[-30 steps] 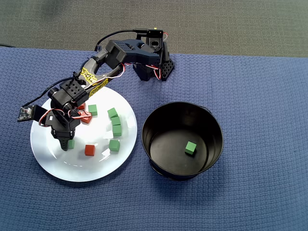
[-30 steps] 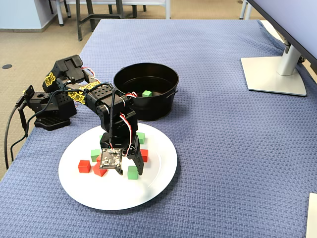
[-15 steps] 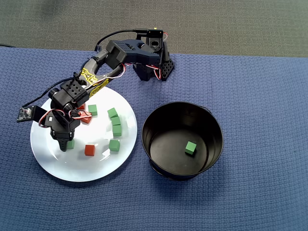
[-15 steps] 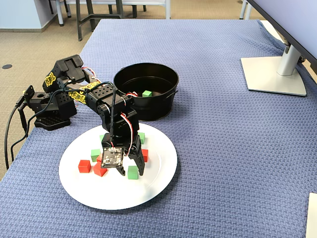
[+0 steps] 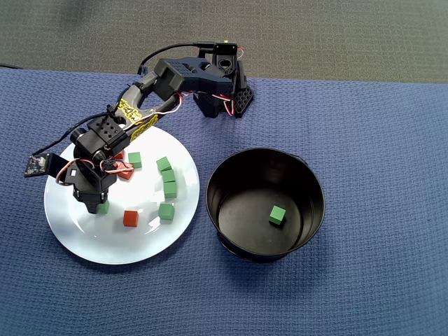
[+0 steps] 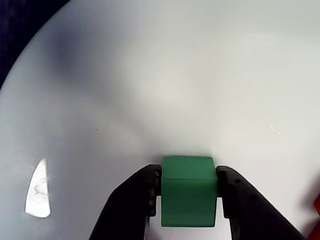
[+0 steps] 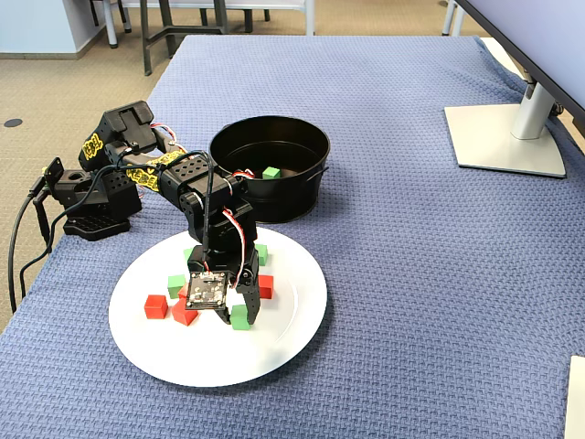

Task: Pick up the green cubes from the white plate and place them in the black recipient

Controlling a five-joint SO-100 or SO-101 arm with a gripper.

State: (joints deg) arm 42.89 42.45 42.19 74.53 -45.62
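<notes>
in the wrist view the tool (image 6: pixel 189 200) has its two black fingers (image 6: pixel 131 202) pressed against the sides of one green cube (image 6: pixel 188 190), matte with crisp edges, resting low on the glossy white plate (image 6: pixel 150 75). overhead, five more green cubes (image 5: pixel 168 189) and red-orange cubes (image 5: pixel 130 218) lie on the plate. beyond it, the black recipient (image 5: pixel 308 182) on the blue woven surface (image 5: pixel 378 140) holds a single green cube (image 5: pixel 277 215).

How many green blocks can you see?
7. One green cube is in the black pot, one is clamped in the jaws on the white plate, five lie loose on the plate beside the arm. The arm might hide more.
</notes>
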